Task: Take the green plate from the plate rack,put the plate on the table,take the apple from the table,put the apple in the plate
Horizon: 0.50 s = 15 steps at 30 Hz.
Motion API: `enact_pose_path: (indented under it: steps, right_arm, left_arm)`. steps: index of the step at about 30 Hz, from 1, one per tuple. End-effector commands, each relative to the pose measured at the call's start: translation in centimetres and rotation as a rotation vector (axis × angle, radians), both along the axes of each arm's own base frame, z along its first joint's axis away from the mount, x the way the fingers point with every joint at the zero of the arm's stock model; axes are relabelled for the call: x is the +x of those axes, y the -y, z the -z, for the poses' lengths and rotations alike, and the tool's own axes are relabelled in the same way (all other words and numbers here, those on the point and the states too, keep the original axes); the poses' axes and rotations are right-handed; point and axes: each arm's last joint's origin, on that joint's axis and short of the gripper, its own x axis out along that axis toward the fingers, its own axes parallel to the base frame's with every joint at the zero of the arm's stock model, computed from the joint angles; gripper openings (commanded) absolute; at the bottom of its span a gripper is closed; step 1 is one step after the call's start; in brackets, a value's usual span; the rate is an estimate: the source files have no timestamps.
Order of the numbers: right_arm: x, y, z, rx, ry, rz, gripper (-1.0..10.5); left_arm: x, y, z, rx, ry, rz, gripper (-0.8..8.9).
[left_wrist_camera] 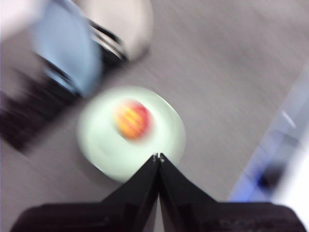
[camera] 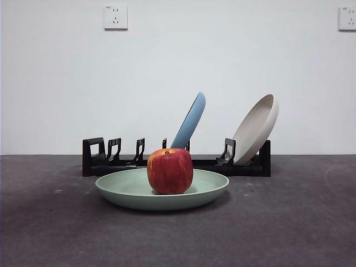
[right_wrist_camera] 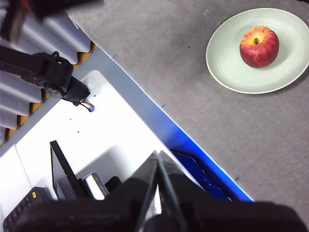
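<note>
The apple [camera: 169, 171] is seen resting in the green plate [camera: 122, 186], which lies flat on the worktop [camera: 300, 222] just in front of the rack [camera: 94, 158]. Both steps are judged done. The left gripper [left_wrist_camera: 158, 156] and right gripper [right_wrist_camera: 157, 153] are closed, empty, and clear of the plate; only parking is called for.

Lab test bench: bare white wall [camera: 178, 72], sockets [camera: 115, 16], grey table [camera: 289, 222]

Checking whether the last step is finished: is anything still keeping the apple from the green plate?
Nothing visible does. The apple already sits upright in the green plate on the table, in front of the plate rack. Both grippers, left and right, are shut and empty.
</note>
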Motion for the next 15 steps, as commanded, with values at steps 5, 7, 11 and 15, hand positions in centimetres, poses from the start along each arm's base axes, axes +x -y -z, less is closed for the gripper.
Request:
enact_pose_path:
  steps: [5, 7, 11, 15]
  right_arm:
    - [-0.1, 0.1, 0.4, -0.02, -0.023, 0.004, 0.0]
    - [-0.1, 0.1, 0.4, -0.02, -0.023, 0.004, 0.0]
    - [-0.1, 0.1, 0.4, -0.021, -0.024, 0.004, 0.0]
    - [-0.1, 0.1, 0.4, -0.021, -0.024, 0.004, 0.0]
  left_arm:
    - [-1.8, -5.5, -3.2, -0.108, 0.383, -0.249, -0.03]
    - [-2.7, -6.6, -3.4, -0.112, 0.458, -0.327, -0.03]
    - [-3.9, -7.7, -2.1, -0.119, 0.617, -0.447, -0.03]
    - [-3.6, -8.1, 1.7, -0.166, 0.731, -0.545, -0.03]
